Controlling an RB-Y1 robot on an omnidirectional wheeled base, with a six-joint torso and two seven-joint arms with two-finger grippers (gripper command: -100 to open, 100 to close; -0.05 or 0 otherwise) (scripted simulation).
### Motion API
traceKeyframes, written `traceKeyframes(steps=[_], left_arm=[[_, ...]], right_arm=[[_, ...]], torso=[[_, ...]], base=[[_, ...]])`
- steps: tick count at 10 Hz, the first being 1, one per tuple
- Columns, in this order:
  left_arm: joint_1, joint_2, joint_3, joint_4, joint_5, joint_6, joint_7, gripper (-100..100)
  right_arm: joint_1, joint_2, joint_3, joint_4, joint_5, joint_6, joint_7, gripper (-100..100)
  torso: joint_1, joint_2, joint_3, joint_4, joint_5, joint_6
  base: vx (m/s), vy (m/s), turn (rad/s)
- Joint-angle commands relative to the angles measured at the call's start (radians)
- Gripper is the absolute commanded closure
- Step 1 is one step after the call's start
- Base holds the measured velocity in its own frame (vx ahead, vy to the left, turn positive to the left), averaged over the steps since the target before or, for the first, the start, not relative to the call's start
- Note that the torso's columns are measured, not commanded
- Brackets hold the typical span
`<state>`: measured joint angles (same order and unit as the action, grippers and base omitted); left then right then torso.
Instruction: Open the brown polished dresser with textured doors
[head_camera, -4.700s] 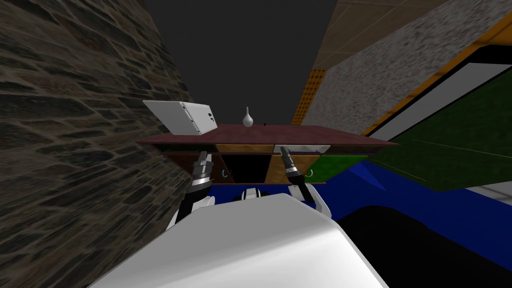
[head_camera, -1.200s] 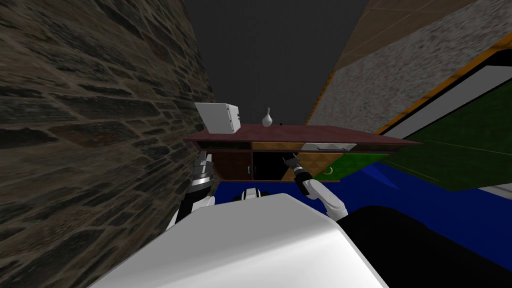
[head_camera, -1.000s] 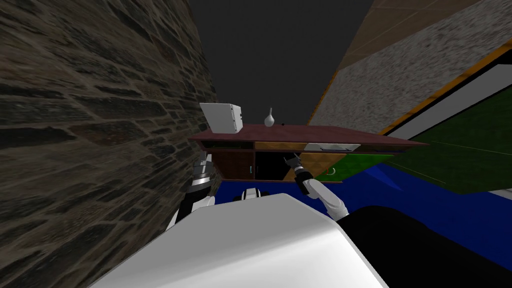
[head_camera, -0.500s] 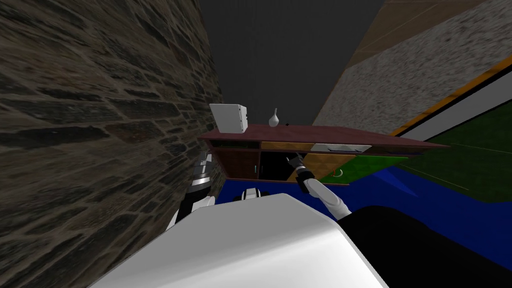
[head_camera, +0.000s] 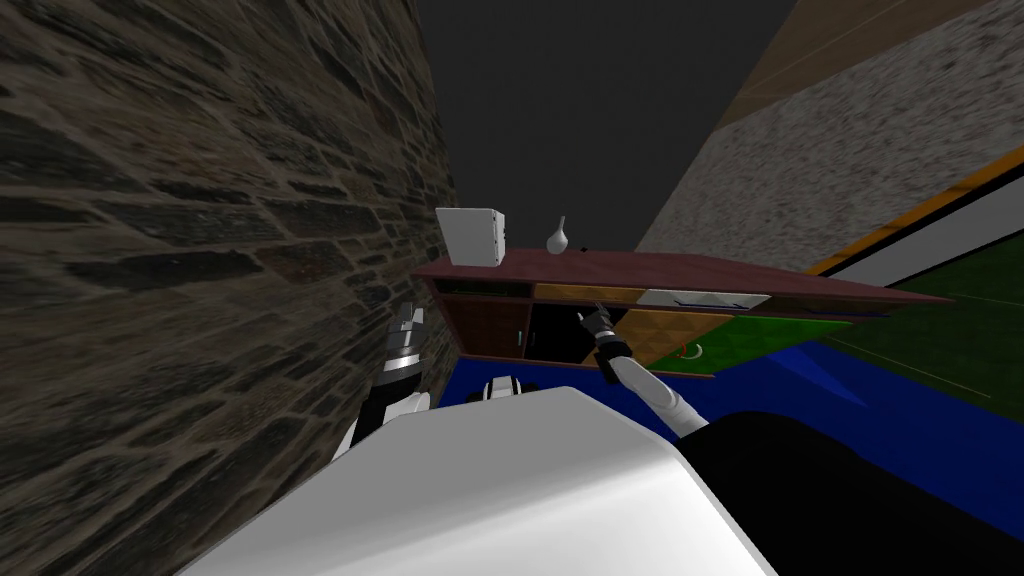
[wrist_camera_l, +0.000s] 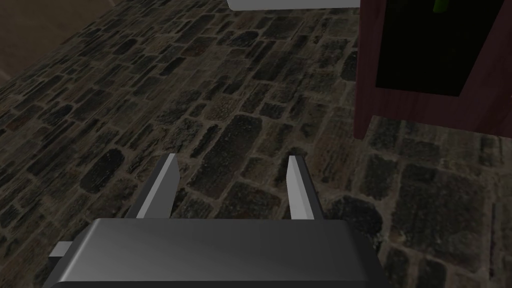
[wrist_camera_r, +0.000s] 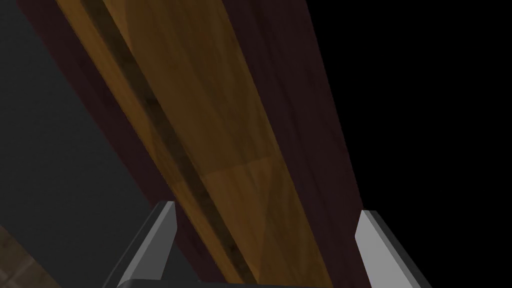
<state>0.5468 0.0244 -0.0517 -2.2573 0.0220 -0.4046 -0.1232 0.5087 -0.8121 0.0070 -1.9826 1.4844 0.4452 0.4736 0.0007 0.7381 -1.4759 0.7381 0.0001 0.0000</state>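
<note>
A: Right end effector (wrist_camera_r: 266, 212), what state?

B: Open. Its fingers (wrist_camera_r: 161, 235) stand wide apart with nothing gripped. Between them runs a tan strip (wrist_camera_r: 210, 125), flanked by dark maroon bands. Past one band lies a black area (wrist_camera_r: 430, 100).

A: Where is that on the dresser (head_camera: 640, 268)?

B: Seen from the head, the right end effector (head_camera: 597, 318) sits at the top edge of a black bay (head_camera: 553, 332) in the dresser's front. It is just beneath the tan strip that runs under the maroon top. Whether a finger touches the strip, I cannot tell.

A: And the rest of the front?

B: On the wall side of the bay, a brown door (head_camera: 490, 325) looks closed, with a small teal handle (head_camera: 522, 338) at its edge. On the other side is a tan panel (head_camera: 665, 335), then a green patch with a curved handle (head_camera: 690, 350). Whether that panel is a swung-out door, I cannot tell.

A: Where does the dresser stand?

B: Ahead of me, one end against the stone wall (head_camera: 200, 250), on a blue floor (head_camera: 800, 400). A white box (head_camera: 470, 237) and a pale vase (head_camera: 558, 236) stand on its top, near the wall end.

A: Left end effector (wrist_camera_l: 232, 185)?

B: Open too, and empty. It is raised beside the stone wall, near the dresser's maroon end but apart from it.
</note>
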Motion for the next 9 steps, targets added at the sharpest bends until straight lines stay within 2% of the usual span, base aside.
traceKeyframes(steps=[1,4,5,6,7,8,9], left_arm=[[0.000,0.000,0.000,0.000,0.000,0.000,0.000,0],[0.000,0.000,0.000,0.000,0.000,0.000,0.000,0],[0.000,0.000,0.000,0.000,0.000,0.000,0.000,0],[0.000,0.000,0.000,0.000,0.000,0.000,0.000,0],[0.000,0.000,0.000,0.000,0.000,0.000,0.000,0],[0.000,0.000,0.000,0.000,0.000,0.000,0.000,0],[0.000,0.000,0.000,0.000,0.000,0.000,0.000,0]], right_arm=[[-0.005,-0.035,0.007,0.023,0.067,0.045,0.023,-100],[-0.010,-0.063,0.013,0.040,0.125,0.081,0.041,-100],[-0.007,-0.056,0.012,0.035,0.113,0.073,0.036,-100],[-0.012,-0.082,-0.016,0.036,0.086,0.052,0.036,-100],[-0.014,-0.072,-0.001,0.043,0.104,0.065,0.031,-100],[-0.015,-0.074,-0.003,0.044,0.103,0.062,0.029,100],[-0.005,-0.079,-0.003,0.025,0.105,0.062,0.027,100]], torso=[[0.001,-0.001,-0.001,0.000,0.000,0.000],[-0.003,0.001,0.001,0.000,-0.001,0.000],[-0.003,0.001,0.000,0.000,-0.001,0.000],[-0.004,0.000,0.000,0.000,-0.001,0.000],[-0.002,-0.004,-0.003,-0.001,0.000,0.000],[-0.001,-0.002,-0.002,-0.001,0.000,0.000],[-0.002,0.001,0.001,0.000,0.000,0.000]], base=[[0.012,0.118,0.039],[-0.007,0.085,0.027],[-0.004,0.031,0.003],[0.079,0.039,-0.047],[0.051,0.023,-0.013],[0.007,0.003,0.003],[-0.107,0.023,-0.092]])
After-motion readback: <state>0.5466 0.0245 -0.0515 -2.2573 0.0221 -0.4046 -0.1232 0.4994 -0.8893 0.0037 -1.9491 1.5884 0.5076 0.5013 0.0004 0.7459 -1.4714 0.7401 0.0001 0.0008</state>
